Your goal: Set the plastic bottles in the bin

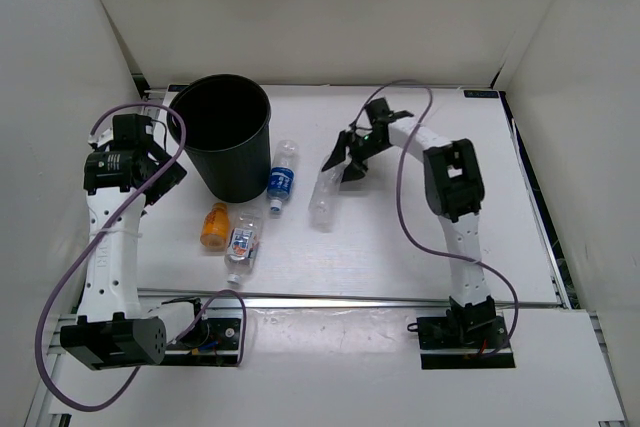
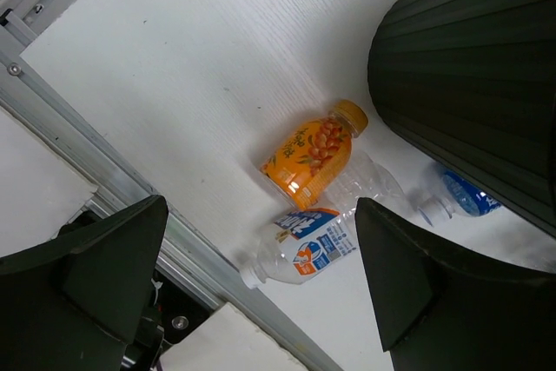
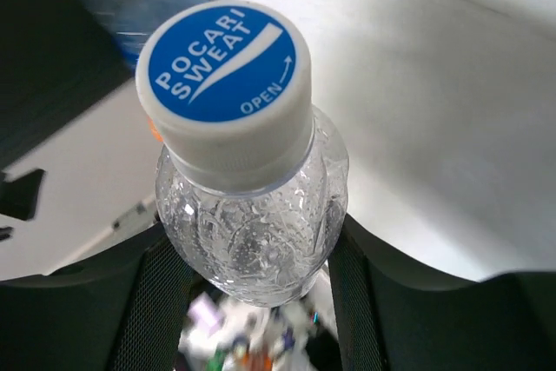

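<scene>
Right pincer [image 1: 341, 166] grips the plain clear bottle [image 3: 252, 228] below its cap for carrying to the bin [image 1: 236, 163]; left pincer [image 2: 259, 216] waits open.

- White table [image 1: 400, 247] is lying flat, showing a fine ribbed grain in the left wrist view.
- Plain white walls [image 1: 330, 7] are boxing it in at the back, left and right.
- Metal rail [image 1: 340, 300] is running along the table's near edge.
- White panel [image 1: 330, 367] is sitting just in front of that rail.
- Dark strip [image 1: 537, 197] is running along the table's right edge.
- Small label [image 1: 481, 94] is sitting at the far right corner; print too small to read.
</scene>
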Controlling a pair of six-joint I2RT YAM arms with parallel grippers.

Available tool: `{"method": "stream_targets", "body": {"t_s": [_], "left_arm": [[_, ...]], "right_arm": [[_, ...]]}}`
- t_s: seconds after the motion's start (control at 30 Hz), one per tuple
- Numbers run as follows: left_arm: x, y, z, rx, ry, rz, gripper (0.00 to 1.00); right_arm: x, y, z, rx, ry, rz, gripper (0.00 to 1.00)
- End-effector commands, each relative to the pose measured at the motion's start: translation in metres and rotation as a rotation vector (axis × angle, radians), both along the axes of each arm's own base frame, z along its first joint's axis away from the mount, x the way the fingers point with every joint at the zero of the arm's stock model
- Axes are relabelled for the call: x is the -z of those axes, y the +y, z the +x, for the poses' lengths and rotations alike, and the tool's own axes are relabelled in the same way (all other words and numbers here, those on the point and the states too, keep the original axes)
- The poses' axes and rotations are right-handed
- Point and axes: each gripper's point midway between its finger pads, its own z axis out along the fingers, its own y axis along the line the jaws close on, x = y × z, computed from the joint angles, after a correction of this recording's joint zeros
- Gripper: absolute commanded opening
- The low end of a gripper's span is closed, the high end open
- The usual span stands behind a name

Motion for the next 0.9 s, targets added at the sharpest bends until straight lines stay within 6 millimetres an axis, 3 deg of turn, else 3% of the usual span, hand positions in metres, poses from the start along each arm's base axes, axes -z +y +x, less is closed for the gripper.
{"method": "stream_targets", "body": {"t_s": [0.0,0.03,0.07,0.13,0.17,0.3,0.4,0.5,0.63,0.7,0.77,0.87], "left_arm": [[-0.020,0.007,-0.003,-0.052,-0.084,0.033,1.00],[-0.019,0.007,-0.005,-0.053,-0.084,0.033,1.00],[-0.015,0.006,-0.006,-0.064,-0.077,0.026,1.00],[-0.013,0.006,-0.008,-0.074,-0.080,0.020,1.00],[-0.011,0.007,-0.011,-0.088,-0.080,0.023,1.00],[-0.008,0.004,-0.015,-0.078,-0.070,0.023,1.00],[-0.011,0.000,-0.015,-0.052,-0.070,0.018,1.00],[-0.011,-0.009,-0.018,-0.003,-0.044,0.000,1.00],[-0.023,-0.013,-0.019,0.046,-0.066,-0.001,1.00],[-0.031,-0.021,-0.014,0.095,-0.095,-0.028,1.00],[-0.044,-0.026,-0.010,0.157,-0.141,-0.028,1.00],[-0.055,-0.027,-0.009,0.178,-0.168,-0.021,1.00]], "right_arm": [[-0.115,-0.030,0.037,0.085,-0.334,0.028,0.12],[-0.135,-0.034,0.043,0.103,-0.376,0.045,0.12],[-0.173,-0.030,0.052,0.124,-0.448,0.084,0.12],[-0.221,-0.025,0.062,0.145,-0.537,0.144,0.08],[-0.266,-0.014,0.067,0.162,-0.617,0.209,0.06],[-0.361,0.016,0.062,0.207,-0.781,0.410,0.03],[-0.400,0.039,0.055,0.247,-0.892,0.503,0.01],[-0.426,0.067,0.045,0.254,-1.019,0.544,0.01],[-0.429,0.112,0.022,0.200,-1.246,0.515,0.01],[-0.430,0.120,0.029,0.260,-1.333,0.444,0.01],[-0.408,0.142,0.030,0.229,-1.406,0.380,0.01],[-0.389,0.154,0.041,0.227,-1.399,0.351,0.20]]}}
